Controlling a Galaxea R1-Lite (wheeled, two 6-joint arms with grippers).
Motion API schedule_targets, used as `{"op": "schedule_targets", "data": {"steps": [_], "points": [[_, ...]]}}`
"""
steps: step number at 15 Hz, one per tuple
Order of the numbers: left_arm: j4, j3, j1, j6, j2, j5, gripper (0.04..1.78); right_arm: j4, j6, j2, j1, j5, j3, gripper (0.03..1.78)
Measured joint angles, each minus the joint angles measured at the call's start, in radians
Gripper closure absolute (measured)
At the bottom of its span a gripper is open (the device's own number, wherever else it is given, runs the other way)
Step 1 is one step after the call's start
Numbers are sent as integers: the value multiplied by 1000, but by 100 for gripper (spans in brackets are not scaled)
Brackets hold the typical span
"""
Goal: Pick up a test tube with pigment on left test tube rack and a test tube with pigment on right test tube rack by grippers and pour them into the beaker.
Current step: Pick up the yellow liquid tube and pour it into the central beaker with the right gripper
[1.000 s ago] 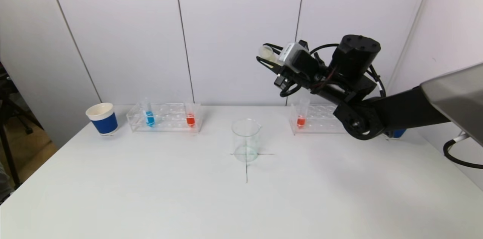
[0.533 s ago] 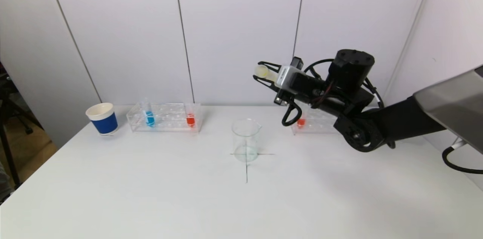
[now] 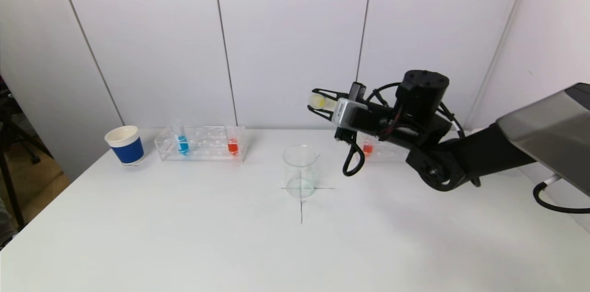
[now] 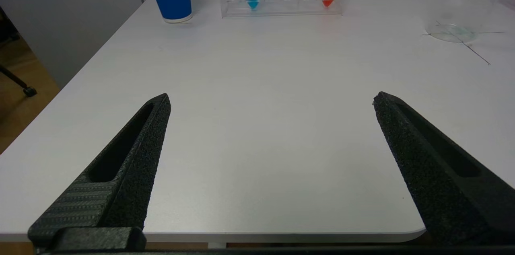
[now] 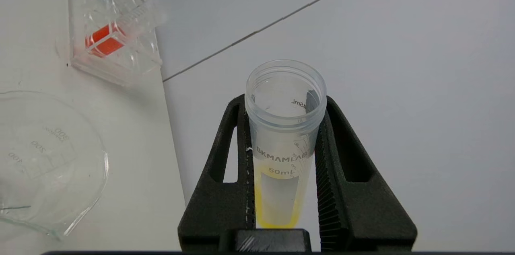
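My right gripper (image 3: 321, 101) is shut on a clear test tube (image 3: 316, 101) with yellow pigment at its bottom. It holds the tube nearly level, mouth to the left, above and just right of the glass beaker (image 3: 300, 171). The right wrist view shows the tube (image 5: 283, 138) between the fingers (image 5: 342, 158) and the beaker (image 5: 48, 158) below. The left rack (image 3: 201, 143) holds a blue tube (image 3: 183, 143) and a red tube (image 3: 233, 145). The right rack (image 3: 385, 150) holds a red tube (image 3: 367, 148). My left gripper (image 4: 271, 100) is open and empty at the table's front edge.
A blue paper cup (image 3: 125, 144) stands left of the left rack. A black cross mark (image 3: 301, 204) lies under and before the beaker. My right arm (image 3: 461, 154) reaches over the right rack. The wall is close behind the racks.
My right gripper has come down and slightly left with the yellow tube, nearer the beaker, and the tube now lies more level. Nothing else has moved.
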Motion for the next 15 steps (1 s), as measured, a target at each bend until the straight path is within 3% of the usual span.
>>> {"op": "schedule_targets", "data": {"steps": [8,11,15], "points": [[0,0,0,0,0,0,6,5,-80,9,0,7,66,133],[-1,0,0,0,0,0,6,11,-119,10,-2,43,73,133],[-1,0,0,0,0,0,6,10,-136,10,-2,44,85,133]]}}
